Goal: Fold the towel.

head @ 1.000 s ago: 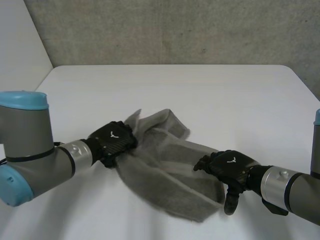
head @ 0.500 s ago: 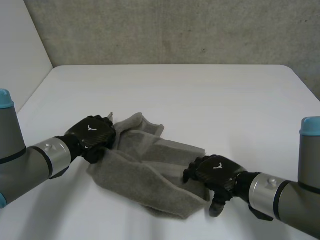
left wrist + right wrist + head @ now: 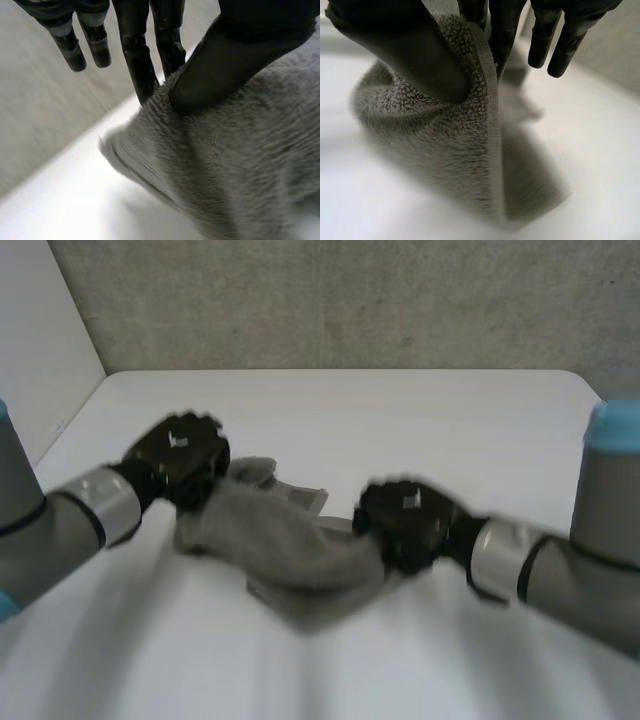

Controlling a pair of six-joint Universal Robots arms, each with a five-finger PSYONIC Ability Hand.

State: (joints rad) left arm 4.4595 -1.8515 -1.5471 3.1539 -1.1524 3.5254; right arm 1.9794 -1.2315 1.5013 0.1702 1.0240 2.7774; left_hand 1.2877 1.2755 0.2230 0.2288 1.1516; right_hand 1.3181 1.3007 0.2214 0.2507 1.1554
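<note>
The thumb and fingers (image 3: pixel 135 55) of the left hand (image 3: pixel 180 455) are pinching one end of the grey towel (image 3: pixel 290 550), with the remaining fingers pointing straight and free beside the cloth. The right hand (image 3: pixel 405 525) is likewise clamping the towel's hemmed edge between its thumb and a finger at the opposite end, its other fingers extending clear. Between the two hands the towel is sagging in a bunched band, its lower folds resting on the white table (image 3: pixel 420 410), with the arms reaching in from either side.
</note>
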